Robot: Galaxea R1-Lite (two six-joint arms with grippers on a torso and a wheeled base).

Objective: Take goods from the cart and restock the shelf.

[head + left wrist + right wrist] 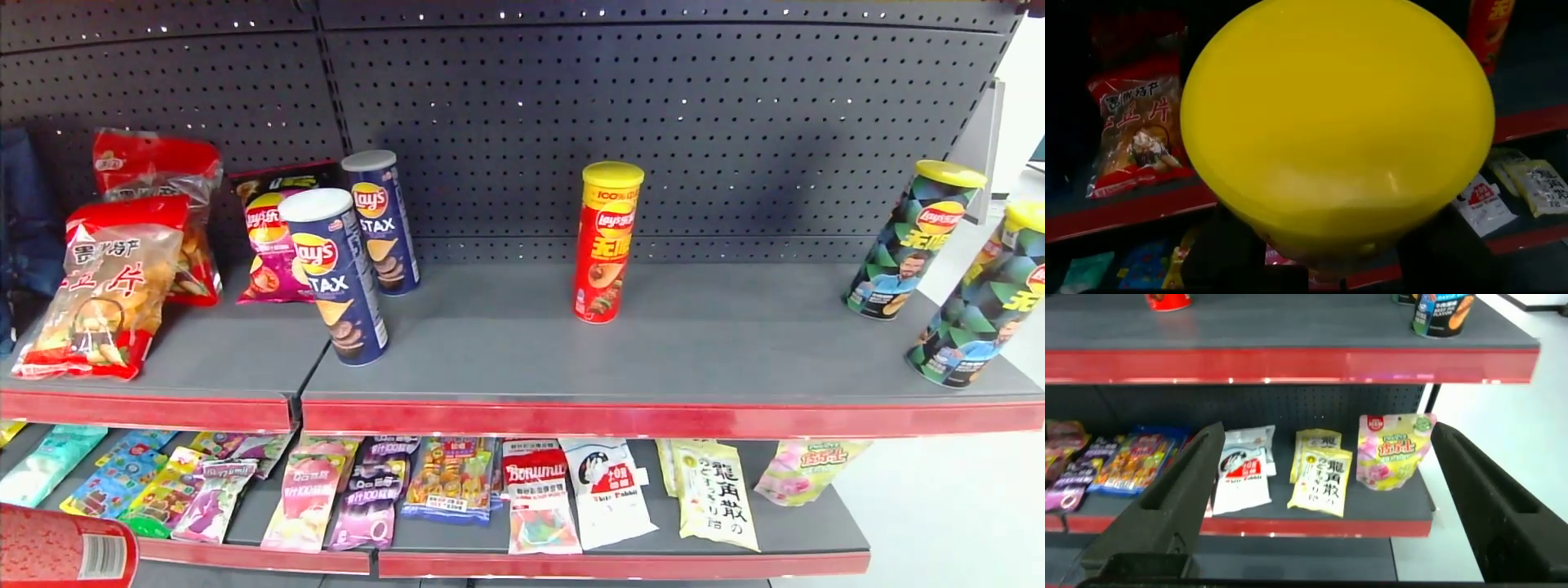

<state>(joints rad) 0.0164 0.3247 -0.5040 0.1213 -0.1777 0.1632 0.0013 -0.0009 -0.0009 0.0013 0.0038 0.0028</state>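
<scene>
Held can: a red tube with a yellow lid (1337, 122). Its red body and barcode lie at the near left corner of the head view (61, 545), below and in front of the shelves, not yet on any shelf.
Left claw: (1339, 260) closed around the held can just under the lid, with a dark finger on either side of it.
Right claw: (1327, 437) spread wide and carrying nothing. It faces the lower shelf (1315, 527) near the white and yellow packets.
Matching stock: a standing red can (608, 241) is upright near the middle of the upper shelf (694, 359), with bare shelf on both sides of it.
Other cans: two blue cans (335, 273) stand to the left, and two green-and-black cans (914, 237) stand at the far right end.
Bags: red snack bags (106, 286) lean at the far left, and flat packets line the lower shelf.
Step in hand: by my reading, the can has been collected and is being brought to the shelf. Placing it is not yet done.
Next move: probably raise the held can above the red shelf lip and carry it right. Then set it upright in the gap beside the standing red can without knocking the blue cans, and loosen the left claw only once the base sits flat.
</scene>
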